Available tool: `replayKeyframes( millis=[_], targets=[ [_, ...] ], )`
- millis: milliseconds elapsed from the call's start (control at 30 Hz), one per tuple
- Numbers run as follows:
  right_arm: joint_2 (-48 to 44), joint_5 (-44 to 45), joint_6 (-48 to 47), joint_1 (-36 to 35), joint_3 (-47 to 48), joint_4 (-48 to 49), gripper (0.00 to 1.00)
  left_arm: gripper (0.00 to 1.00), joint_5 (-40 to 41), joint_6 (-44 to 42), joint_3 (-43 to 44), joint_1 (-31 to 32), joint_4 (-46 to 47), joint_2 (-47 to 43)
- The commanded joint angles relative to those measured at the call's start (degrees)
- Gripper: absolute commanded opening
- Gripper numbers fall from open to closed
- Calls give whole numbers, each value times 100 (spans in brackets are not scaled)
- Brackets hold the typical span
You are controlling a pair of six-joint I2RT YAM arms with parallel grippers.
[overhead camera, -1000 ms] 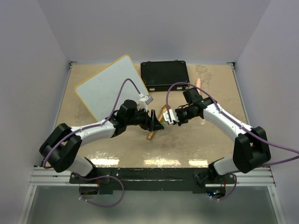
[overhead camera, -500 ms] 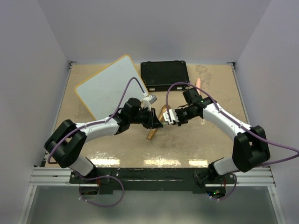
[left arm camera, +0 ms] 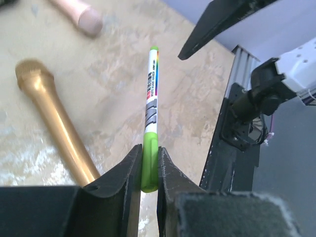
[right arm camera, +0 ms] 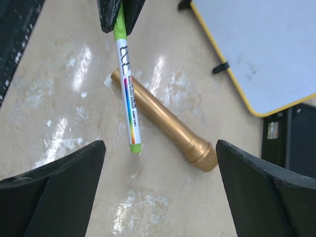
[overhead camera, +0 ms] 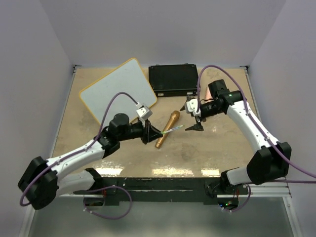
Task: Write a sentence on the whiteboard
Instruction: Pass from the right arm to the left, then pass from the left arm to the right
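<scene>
**Marker pinched in my left, right spread wide**

My left gripper (left arm camera: 148,152) is clamped on the green end of a whiteboard marker (left arm camera: 151,98), beside a gold microphone (overhead camera: 167,129). My right gripper (right arm camera: 159,145) is released, its fingers far apart near the marker's free tip. The whiteboard (overhead camera: 118,91) lies at the table's back left, beside the black case (overhead camera: 174,79).

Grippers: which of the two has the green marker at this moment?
The left gripper: its jaws are shut on one green end of the marker. The right gripper stands wide open, clear of the marker, holding nothing.
</scene>
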State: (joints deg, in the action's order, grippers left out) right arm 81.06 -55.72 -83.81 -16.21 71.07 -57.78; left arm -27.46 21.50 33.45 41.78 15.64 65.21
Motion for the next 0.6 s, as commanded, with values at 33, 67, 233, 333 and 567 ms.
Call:
replayKeyframes(
  millis=[33, 67, 233, 333, 567],
  targets=[
    [-389, -1570, 91, 21, 487, -894, 98, 0, -171, -515, -839, 49, 1572, -1018],
    [-406, -1704, 354, 21, 478, -658, 99, 0, -154, -480, -971, 50, 2026, -1202],
    [-222, -2293, 744, -31, 575, -936, 98, 0, 127, -260, -1657, 67, 3050, -1520],
    [-265, -2320, 1075, -128, 391, -702, 98, 0, 206, -216, -1798, 67, 3339, -1599],
    [-556, -2180, 3192, -357, -295, 1354, 98, 0, 154, -14, -1956, 67, 3963, -1468]
  ],
)
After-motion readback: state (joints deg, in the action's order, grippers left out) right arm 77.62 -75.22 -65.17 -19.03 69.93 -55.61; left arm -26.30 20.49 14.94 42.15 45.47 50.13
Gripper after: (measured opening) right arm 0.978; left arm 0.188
